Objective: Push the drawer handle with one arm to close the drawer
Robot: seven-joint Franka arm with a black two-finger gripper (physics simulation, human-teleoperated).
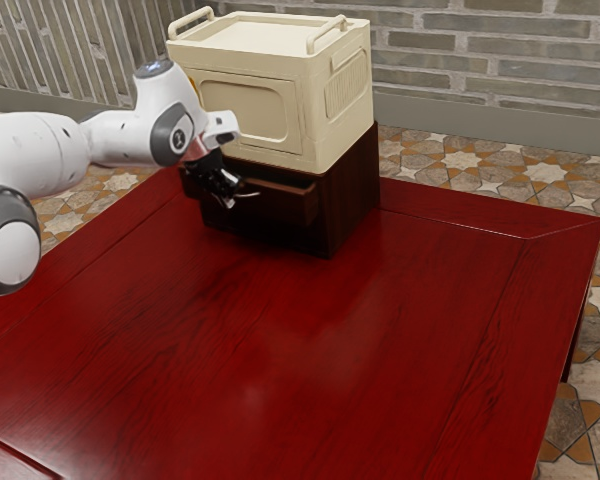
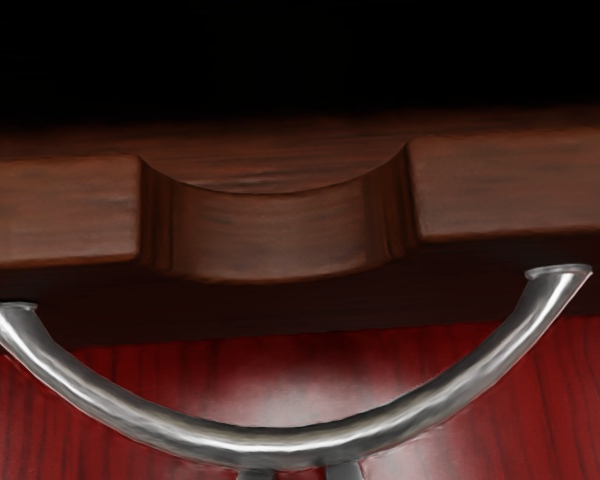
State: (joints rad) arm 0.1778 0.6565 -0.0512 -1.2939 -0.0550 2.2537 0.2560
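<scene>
Sitting atop the dark cabinet [image 1: 352,205], a cream box [image 1: 338,125] overlooks the spread claw [image 1: 230,190] at the curved handle [image 2: 290,441].

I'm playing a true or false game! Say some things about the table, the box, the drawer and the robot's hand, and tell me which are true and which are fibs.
1. The table is red. True.
2. The handle is straight. False: it is curved.
3. The box sits on top of the brown cabinet. True.
4. The drawer is shut all the way. False: its front sticks out from the cabinet.
5. The robot's hand is on top of the box. False: it is down by the handle.
6. The floor has patterned tiles. True.
</scene>
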